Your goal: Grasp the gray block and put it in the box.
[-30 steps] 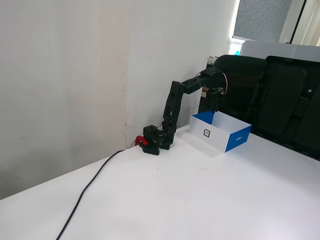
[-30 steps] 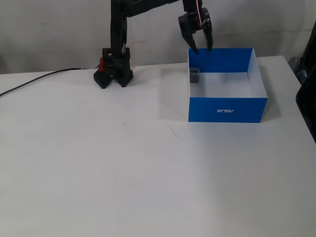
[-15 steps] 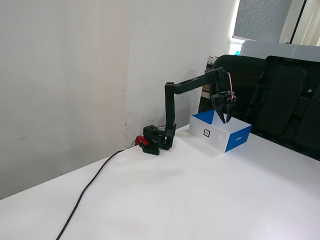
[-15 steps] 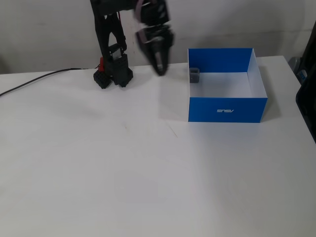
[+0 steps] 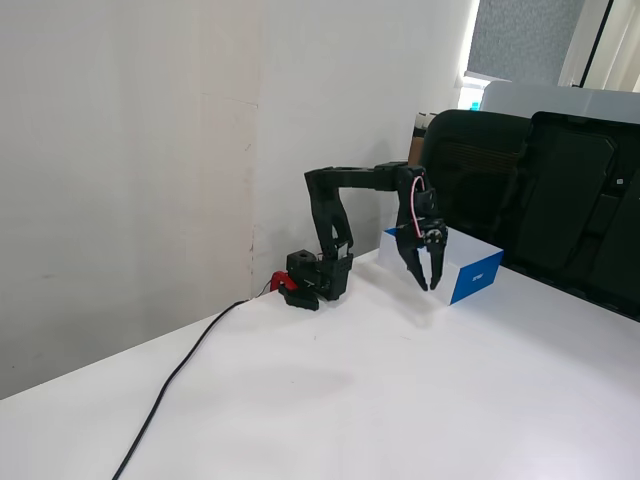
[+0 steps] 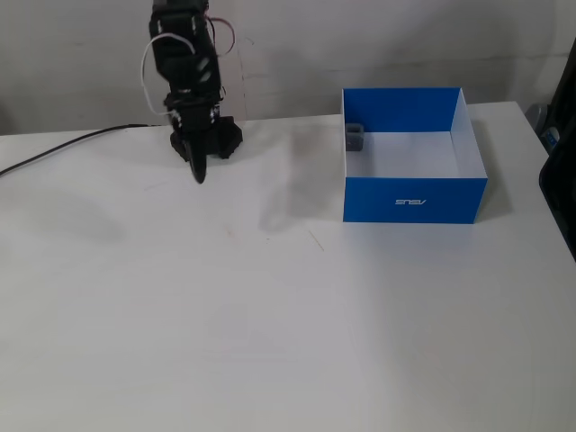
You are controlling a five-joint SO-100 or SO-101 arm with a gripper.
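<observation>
Now the gray block (image 6: 355,137) sits inside the box (image 6: 414,198), in its far left corner against the blue wall, right of centre near the top of one fixed view. Over in the upper left of that view, the gripper (image 6: 197,171) hangs tips-down above the white surface (image 6: 270,324), well apart from the box. From the side, in the other fixed view, the gripper (image 5: 429,282) shows its fingers spread, holding nothing, in front of the box (image 5: 470,275).

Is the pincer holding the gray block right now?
No. The gray block sits inside the box at its back left corner, while the pincer hangs empty, away from the box.
</observation>
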